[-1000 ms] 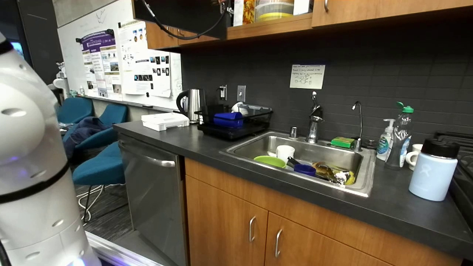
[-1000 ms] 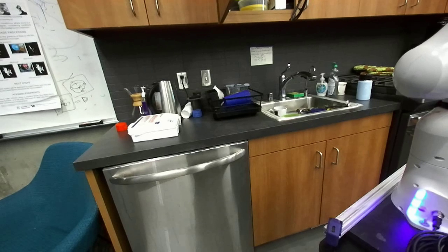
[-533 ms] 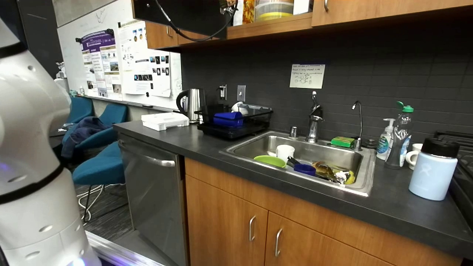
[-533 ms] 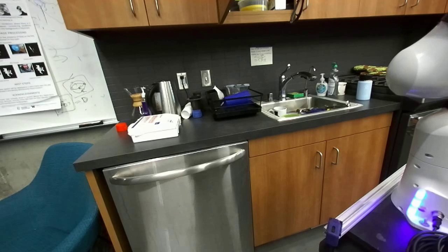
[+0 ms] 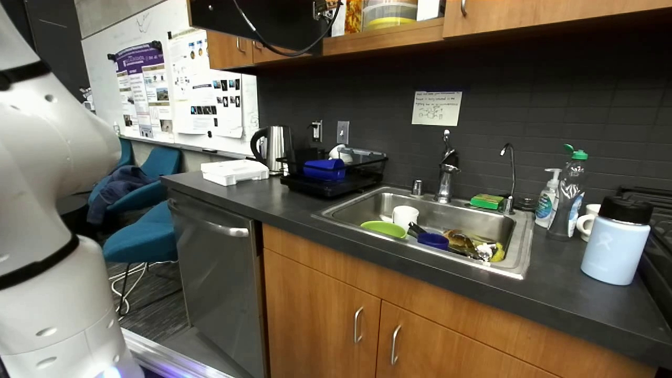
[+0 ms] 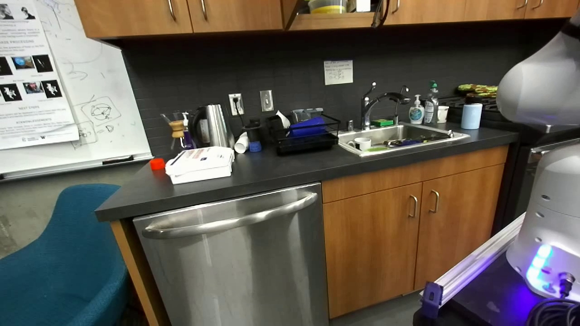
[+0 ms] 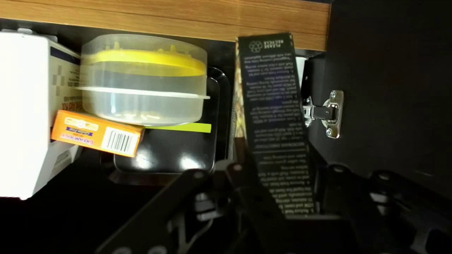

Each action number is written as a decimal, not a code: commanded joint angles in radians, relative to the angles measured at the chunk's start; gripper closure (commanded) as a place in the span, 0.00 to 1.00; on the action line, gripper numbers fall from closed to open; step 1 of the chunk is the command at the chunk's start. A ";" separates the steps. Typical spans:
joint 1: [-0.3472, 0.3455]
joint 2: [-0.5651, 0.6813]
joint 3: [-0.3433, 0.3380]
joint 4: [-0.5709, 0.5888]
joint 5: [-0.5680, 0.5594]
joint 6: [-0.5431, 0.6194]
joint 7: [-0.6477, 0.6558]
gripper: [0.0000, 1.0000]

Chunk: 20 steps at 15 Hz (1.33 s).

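In the pincer (image 7: 284, 173), dark box (image 7: 274, 113)

At one o'clock in the wrist view we read "PLEASE RECYCLE", upside down, beside a recycling sign (image 7: 255, 46) on a dark box (image 7: 277, 116); an orange box (image 7: 97, 133) at nine bears a barcode (image 7: 121, 141). At ten o'clock in an exterior view, we read "NEXT STEPS" and "ACKNOWLEDGEMENTS" on a poster (image 6: 34, 77); writing on a note (image 6: 338, 72) at one is too small.
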 commanded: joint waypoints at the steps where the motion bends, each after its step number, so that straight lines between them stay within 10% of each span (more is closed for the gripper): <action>1: -0.118 0.046 0.107 0.104 -0.105 -0.053 0.085 0.87; 12: -0.395 0.159 0.428 0.301 -0.347 -0.299 0.209 0.87; 20: -0.484 0.217 0.529 0.410 -0.346 -0.483 0.192 0.87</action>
